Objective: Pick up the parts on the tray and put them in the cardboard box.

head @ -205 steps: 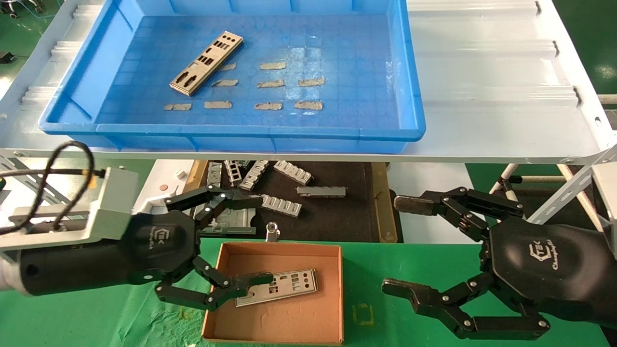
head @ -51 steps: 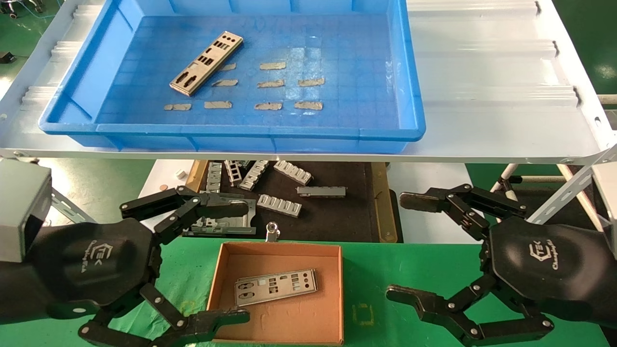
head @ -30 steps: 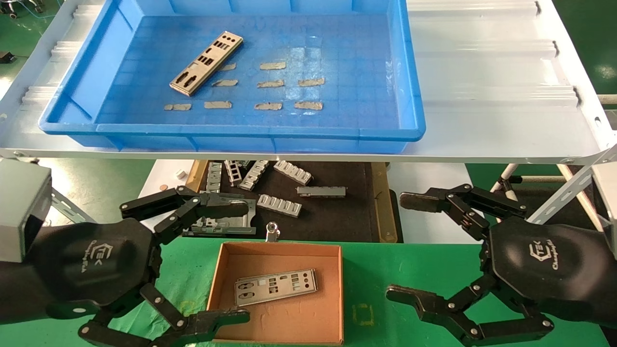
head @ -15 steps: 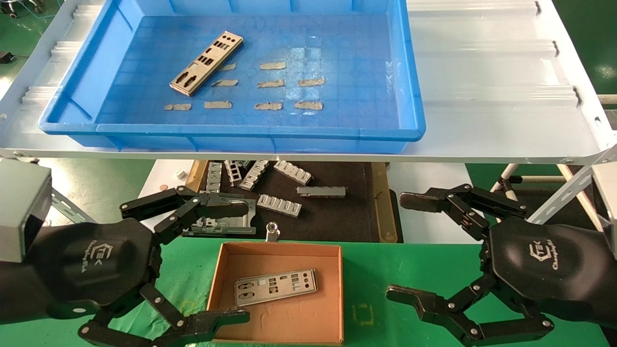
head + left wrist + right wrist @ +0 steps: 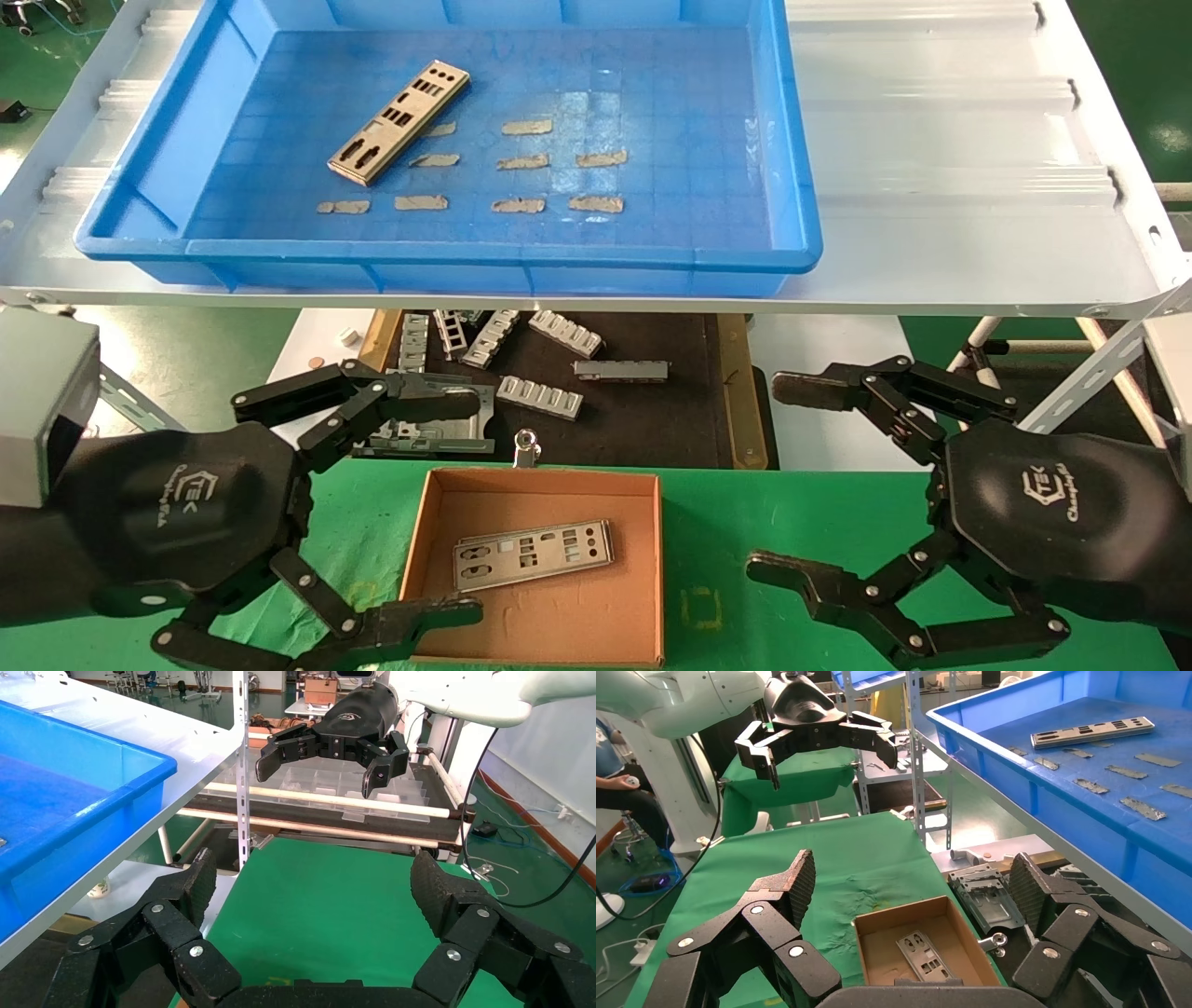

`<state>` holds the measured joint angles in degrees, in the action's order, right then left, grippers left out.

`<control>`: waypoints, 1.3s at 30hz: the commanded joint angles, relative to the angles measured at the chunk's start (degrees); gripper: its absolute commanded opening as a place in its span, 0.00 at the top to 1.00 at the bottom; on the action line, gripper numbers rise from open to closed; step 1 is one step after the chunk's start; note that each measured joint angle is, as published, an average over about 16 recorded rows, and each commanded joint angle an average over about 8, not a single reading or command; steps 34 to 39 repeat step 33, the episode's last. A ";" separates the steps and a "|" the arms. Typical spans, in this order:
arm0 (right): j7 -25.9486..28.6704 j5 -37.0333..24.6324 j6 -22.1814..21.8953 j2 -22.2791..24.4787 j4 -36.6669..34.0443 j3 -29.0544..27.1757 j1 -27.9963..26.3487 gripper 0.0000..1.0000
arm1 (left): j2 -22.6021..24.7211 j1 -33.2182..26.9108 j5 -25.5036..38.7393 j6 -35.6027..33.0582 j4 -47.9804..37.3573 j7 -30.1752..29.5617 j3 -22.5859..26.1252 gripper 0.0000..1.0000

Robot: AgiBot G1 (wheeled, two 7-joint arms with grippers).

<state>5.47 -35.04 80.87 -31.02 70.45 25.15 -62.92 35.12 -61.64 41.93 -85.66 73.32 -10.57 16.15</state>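
- While my left gripper (image 5: 428,508) hangs spread wide and empty over the box's left wall, nothing is pinched in it; I judge it sits low and near the box (image 5: 643,568) because that is where a part gets let go.
- My fingers (image 5: 424,613) stand well apart, one over the dark mat (image 5: 643,410) beyond the green worktop's far edge, the other at the box's near left corner, so the next grasp needs no opening first.
- My right gripper (image 5: 792,480) is spread as wide, empty, parked over the worktop's right side near the front edge, well clear of the box so it blocks nothing.
- One part (image 5: 533,554) lies flat inside the box, slanted across its floor, touching neither gripper; it looks delivered.
- One more part (image 5: 399,121) lies on the tray (image 5: 466,253), in the far left area of its floor, set diagonally. The tray rests on a white shelf (image 5: 950,186) raised above and beyond the worktop's far edge, so reaching it means lifting up and forward over the rim.
- Small tape strips (image 5: 526,127) lie in rows on the tray floor beside that part; they are not mine to take.
- Ribbed brackets (image 5: 540,396) lie scattered on the mat under the shelf, also not the task's.
- By my reckoning the job is about half done: the tray part is left.
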 commanded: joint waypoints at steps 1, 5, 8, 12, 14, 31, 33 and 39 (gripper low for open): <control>0.00 0.00 0.00 0.00 0.00 0.00 0.00 0.00 | 0.00 0.00 0.00 0.00 0.00 0.00 0.00 0.00; 0.00 0.00 0.00 0.00 0.00 0.00 0.00 0.00 | 0.00 0.00 0.00 0.00 0.00 0.00 0.00 0.00; 0.00 0.00 0.00 0.00 0.00 0.00 0.00 0.00 | 0.00 0.00 0.00 0.00 0.00 0.00 0.00 0.00; 0.00 0.00 0.00 0.00 0.00 0.00 0.00 0.00 | 0.00 0.00 0.00 0.00 0.00 0.00 0.00 0.00; 0.00 0.00 0.00 0.00 0.00 0.00 0.00 0.00 | 0.00 0.00 0.00 0.00 0.00 0.00 0.00 0.00; 0.00 0.00 0.00 0.00 0.00 0.00 0.00 0.00 | 0.00 0.00 0.00 0.00 0.00 0.00 0.00 0.00; 0.00 0.00 0.00 0.00 0.00 0.00 0.00 0.00 | 0.00 0.00 0.00 0.00 0.00 0.00 0.00 0.00; 0.00 0.00 0.00 0.00 0.00 0.00 0.00 0.00 | 0.00 0.00 0.00 0.00 0.00 0.00 0.00 0.00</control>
